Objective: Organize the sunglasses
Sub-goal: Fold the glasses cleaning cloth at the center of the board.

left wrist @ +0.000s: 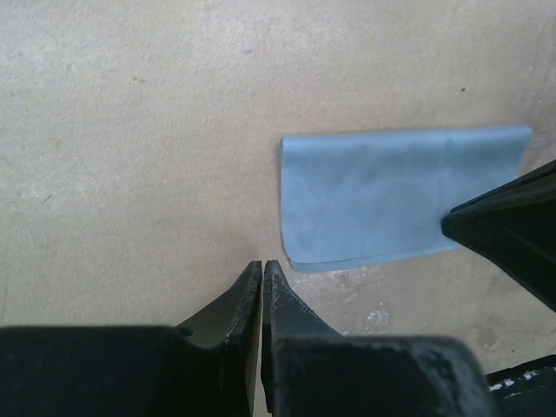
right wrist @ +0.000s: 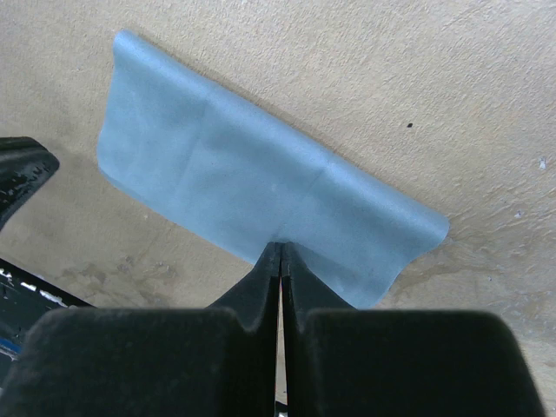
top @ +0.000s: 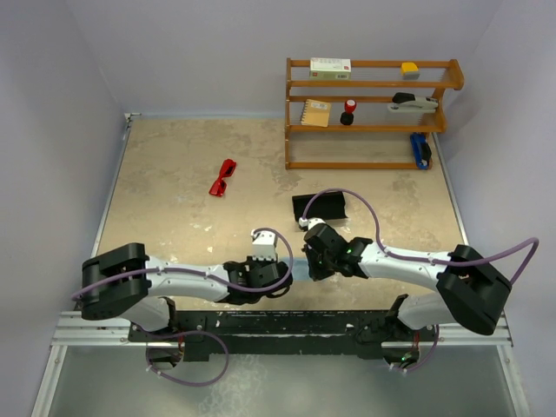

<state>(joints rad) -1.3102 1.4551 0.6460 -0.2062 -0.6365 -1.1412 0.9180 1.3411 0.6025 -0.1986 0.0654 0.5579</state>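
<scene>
The red sunglasses (top: pixel 223 178) lie folded on the tan counter (top: pixel 174 217), left of centre in the overhead view, well apart from both arms. The black case (top: pixel 320 207) lies right of centre, just above the right arm's wrist. A wooden shelf (top: pixel 373 113) with small items on it stands at the upper right. In the left wrist view, the left claw (left wrist: pixel 262 265) is clenched with its tips together on nothing. It sits just beside the lower left corner of the light blue cloth (left wrist: pixel 391 195), which lies on the counter. In the right wrist view, the right claw (right wrist: pixel 280 250) is clenched, its tips resting on top of the cloth near its near edge, which lies flat there.
</scene>
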